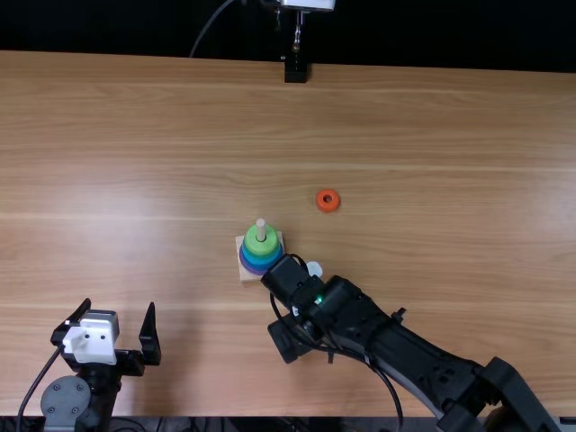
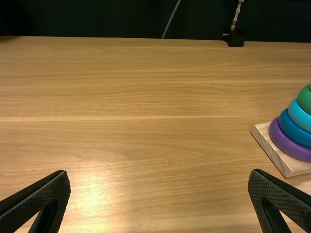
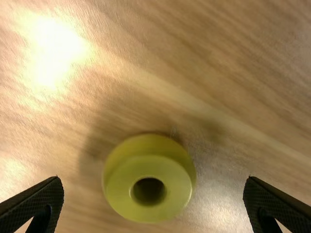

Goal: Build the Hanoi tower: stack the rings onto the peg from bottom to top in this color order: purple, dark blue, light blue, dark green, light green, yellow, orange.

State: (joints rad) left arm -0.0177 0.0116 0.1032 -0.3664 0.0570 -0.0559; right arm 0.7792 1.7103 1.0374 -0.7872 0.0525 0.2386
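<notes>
In the top view, my left gripper (image 1: 119,315) stands open at the lower left, away from the rings; the left wrist view shows the same open gripper (image 2: 159,179). My right gripper (image 1: 277,310) is just below the ring stack in the top view. The wooden base (image 1: 251,275) holds purple, dark blue, light blue and green rings, with a light green ring (image 1: 253,243) uppermost and the peg (image 1: 261,227) sticking out. In the right wrist view, the yellow ring (image 3: 119,196) lies between the widely spread fingers of my right gripper (image 3: 153,182), touching neither. The orange ring (image 1: 320,202) lies flat on the table.
The wooden table (image 1: 450,135) extends around the stack. A black stand (image 1: 295,69) is at the far edge. My right arm (image 1: 423,360) slants in from the lower right, close to the stack's base.
</notes>
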